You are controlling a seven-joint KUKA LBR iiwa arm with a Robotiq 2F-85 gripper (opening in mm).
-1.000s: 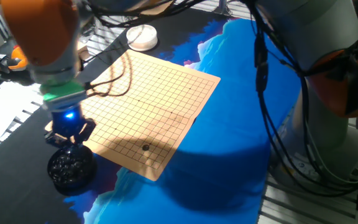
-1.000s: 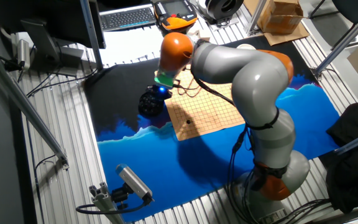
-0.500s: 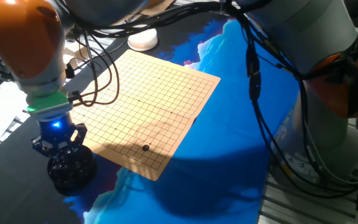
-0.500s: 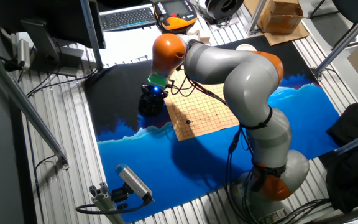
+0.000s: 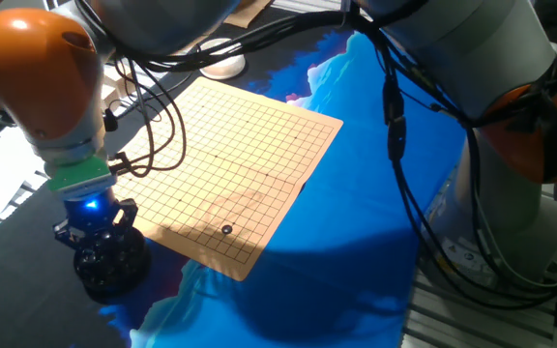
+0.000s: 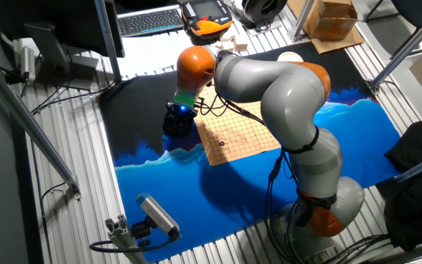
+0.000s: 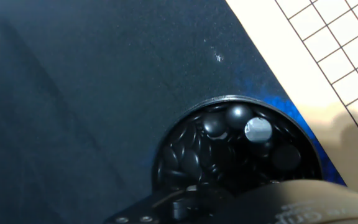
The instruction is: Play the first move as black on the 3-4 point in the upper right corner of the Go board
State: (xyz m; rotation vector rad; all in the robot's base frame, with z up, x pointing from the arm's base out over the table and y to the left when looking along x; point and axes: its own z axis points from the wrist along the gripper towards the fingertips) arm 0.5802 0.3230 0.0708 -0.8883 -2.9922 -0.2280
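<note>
We see the pincer [image 5: 93, 235] hanging right over the black bowl [image 5: 110, 263], so close that its dark body hides much of the bowl's mouth; we cannot tell whether its fingers are spread or closed. In the hand view the bowl [image 7: 235, 155] is full of glossy dark stones, and its rim lies just beside the near edge of the Go board [image 7: 328, 62]. The bowl stands on the dark cloth [image 5: 27, 261] at the board's corner, with open cloth on the side away from the board.

The Go board [image 5: 235, 169] lies flat on the surface, partly on the blue cloth [image 5: 356, 193], which spreads wide and bare past one of the board's edges. The black stone [image 5: 226, 229] sits alone on the grid, near the next corner of the board along from the bowl, a few lines in from both edges. It looks small, round and shiny. A white dish [image 5: 222, 66] stands beyond the opposite corner.
</note>
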